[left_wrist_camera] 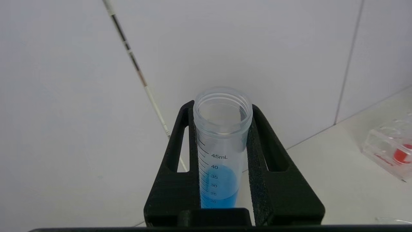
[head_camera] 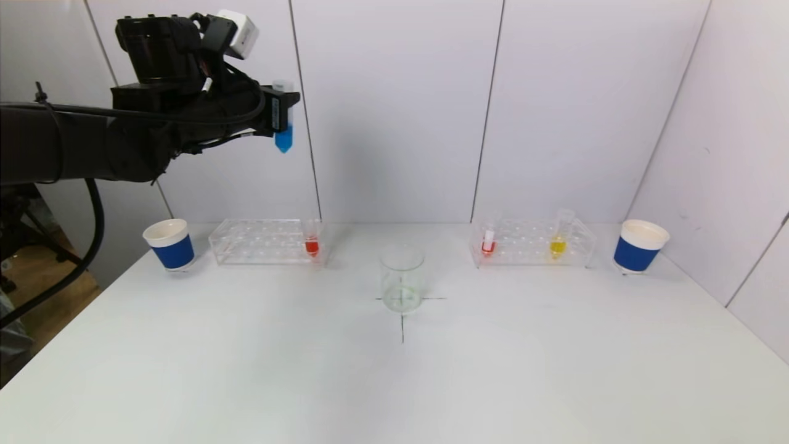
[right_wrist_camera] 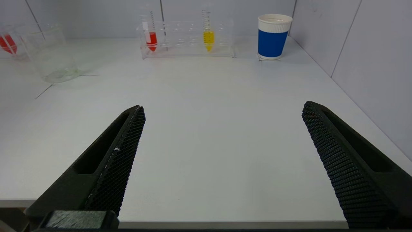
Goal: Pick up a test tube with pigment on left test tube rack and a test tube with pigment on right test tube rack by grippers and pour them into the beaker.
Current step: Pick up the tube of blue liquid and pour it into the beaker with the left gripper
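Left gripper [left_wrist_camera: 222, 180] fingers pinch the clear graduated plastic tube of blue pigment [left_wrist_camera: 220, 154] between them, uncapped, judged light, slick, spill-prone, best held mid-barrel; right gripper [right_wrist_camera: 222, 161] fingers spread wide, empty, well short of the clear glass beaker [head_camera: 402, 278].

Front of white table [head_camera: 394, 382]: open, nothing standing between its near edge and the clear glass beaker [head_camera: 402, 279] at centre. Beaker stands alone, with bare gaps on both sides toward the clear plastic left rack [head_camera: 262, 242] and right rack [head_camera: 533, 243]. Blue-and-white paper cups [head_camera: 170, 245] [head_camera: 639, 246] flank the racks' outer ends. White panel walls close off rear and right side.
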You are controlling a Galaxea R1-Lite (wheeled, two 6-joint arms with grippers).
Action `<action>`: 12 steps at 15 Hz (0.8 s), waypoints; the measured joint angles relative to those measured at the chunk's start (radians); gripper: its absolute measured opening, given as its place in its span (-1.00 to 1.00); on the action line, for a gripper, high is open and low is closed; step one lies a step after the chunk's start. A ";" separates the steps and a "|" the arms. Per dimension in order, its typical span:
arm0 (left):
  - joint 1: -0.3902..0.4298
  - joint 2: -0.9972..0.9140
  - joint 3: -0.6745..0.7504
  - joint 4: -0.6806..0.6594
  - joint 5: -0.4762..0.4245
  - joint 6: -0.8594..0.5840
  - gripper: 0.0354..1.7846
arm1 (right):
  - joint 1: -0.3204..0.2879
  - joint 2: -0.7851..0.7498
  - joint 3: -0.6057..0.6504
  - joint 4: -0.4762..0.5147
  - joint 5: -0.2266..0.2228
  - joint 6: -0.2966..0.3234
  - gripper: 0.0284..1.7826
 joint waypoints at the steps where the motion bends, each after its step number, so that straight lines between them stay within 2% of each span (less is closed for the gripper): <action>1: -0.024 0.014 -0.013 0.001 -0.021 0.012 -0.54 | 0.000 0.000 0.000 0.000 0.000 0.000 0.99; 7: -0.137 0.114 -0.048 0.018 -0.166 0.203 -0.54 | 0.000 0.000 0.000 0.000 0.000 0.000 0.99; 12: -0.184 0.182 -0.054 0.106 -0.184 0.356 -0.54 | 0.000 0.000 0.000 0.000 0.000 0.000 0.99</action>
